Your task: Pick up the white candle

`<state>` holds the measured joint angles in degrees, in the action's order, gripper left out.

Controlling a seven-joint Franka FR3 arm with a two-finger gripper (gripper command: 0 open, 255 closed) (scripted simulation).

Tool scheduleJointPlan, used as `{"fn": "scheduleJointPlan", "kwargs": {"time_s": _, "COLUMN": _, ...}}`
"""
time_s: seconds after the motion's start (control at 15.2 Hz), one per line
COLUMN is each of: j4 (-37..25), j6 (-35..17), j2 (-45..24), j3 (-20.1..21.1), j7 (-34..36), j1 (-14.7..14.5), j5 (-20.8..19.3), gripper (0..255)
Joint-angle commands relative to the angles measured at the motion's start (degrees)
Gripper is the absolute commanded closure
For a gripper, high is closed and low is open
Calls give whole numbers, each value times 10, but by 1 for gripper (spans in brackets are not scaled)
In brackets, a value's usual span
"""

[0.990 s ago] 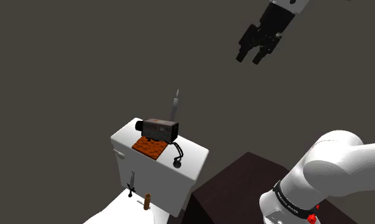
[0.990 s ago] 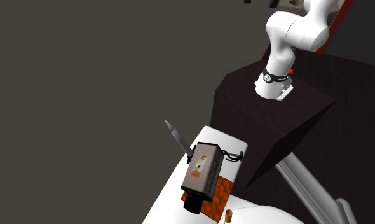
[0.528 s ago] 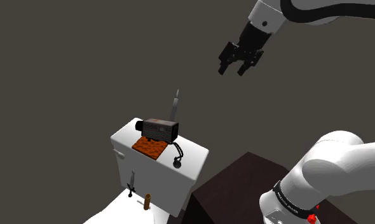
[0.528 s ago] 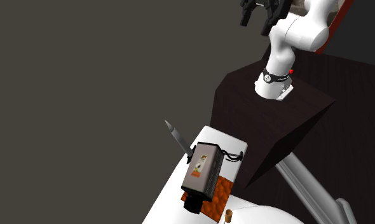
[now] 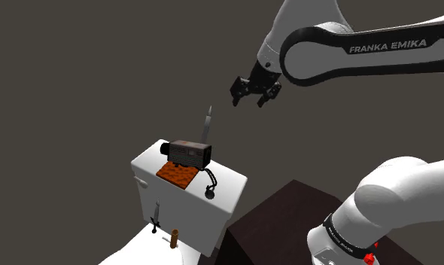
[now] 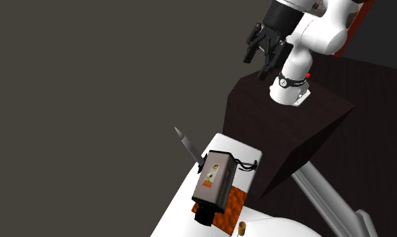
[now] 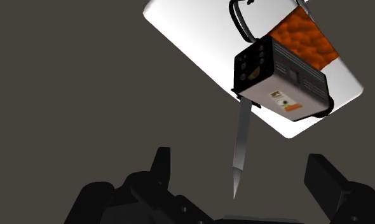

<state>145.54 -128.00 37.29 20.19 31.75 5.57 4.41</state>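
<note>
The candle [image 5: 208,124] is a thin pale grey taper with a pointed tip. It stands upright at the far edge of a white cabinet top [image 5: 149,162], right behind a dark grey box [image 5: 189,153]. It also appears as the candle [image 6: 185,143] leaning from the cabinet's edge, and as the candle [image 7: 241,143] pointing toward the hand. My gripper [image 5: 250,96] hangs open in the air, above the candle and to the shoulder view's right of it, well apart from it. The gripper [image 6: 261,64] holds nothing. In the wrist view the gripper [image 7: 243,177] has its fingers wide apart either side of the candle's tip.
The dark grey box lies on an orange mat [image 5: 175,175], with a black cord [image 5: 210,184] trailing beside it. A small dark upright piece [image 5: 156,216] and a brown cylinder [image 5: 173,239] stand on a lower white surface. The dark stand [image 5: 281,218] sits beside the cabinet.
The arm has swung the gripper down and toward the shoulder view's left, closer to the candle. The candle, box and mat have not moved.
</note>
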Motion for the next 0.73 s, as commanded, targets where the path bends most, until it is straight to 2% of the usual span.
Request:
{"fn": "scheduleJointPlan", "kwargs": {"time_s": 0.0, "j4": 2, "j6": -51, "j2": -38, "j3": 41, "j7": 53, "j1": 23, "j5": -17, "gripper": 0}}
{"fn": "scheduleJointPlan", "kwargs": {"time_s": 0.2, "j4": -3, "j6": -114, "j2": -96, "j3": 103, "j7": 136, "j1": 72, "j5": -61, "gripper": 0}}
{"fn": "scheduleJointPlan", "kwargs": {"time_s": 0.4, "j4": -21, "j6": -164, "j2": -161, "j3": 177, "j7": 239, "j1": 143, "j5": -136, "gripper": 0}}
{"fn": "scheduleJointPlan", "kwargs": {"time_s": 0.53, "j4": -41, "j6": -186, "j2": -210, "j3": 236, "j7": 325, "j1": 203, "j5": -210, "gripper": 0}}
{"fn": "scheduleJointPlan", "kwargs": {"time_s": 0.66, "j4": -69, "j6": -192, "j2": -267, "j3": 303, "j7": 430, "j1": 273, "j5": -312, "gripper": 0}}
